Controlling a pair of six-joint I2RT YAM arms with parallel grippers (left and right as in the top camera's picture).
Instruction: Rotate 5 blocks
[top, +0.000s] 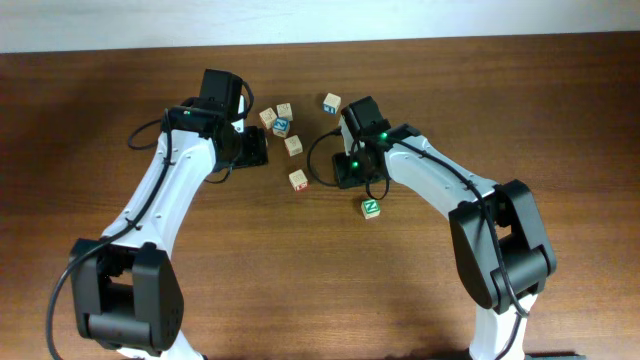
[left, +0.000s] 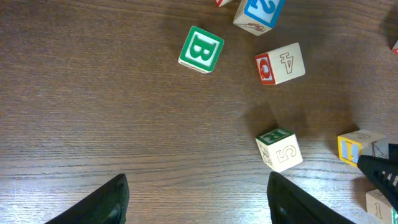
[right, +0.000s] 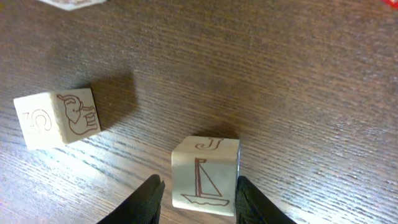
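Note:
In the right wrist view a cream block with a brown sailboat and a "J" sits between the fingers of my right gripper, which is still part open. A second cream block, with an elephant, lies to the left. From overhead, my right gripper hides its block. The green "N" block lies just below it. A red-marked block and a pale one lie between the arms. My left gripper is open over bare wood.
Ahead of the left gripper lie a green "B" cube, a red-marked "4" cube, a "5" cube and a blue "2" cube. Another blue-lettered cube sits at the back.

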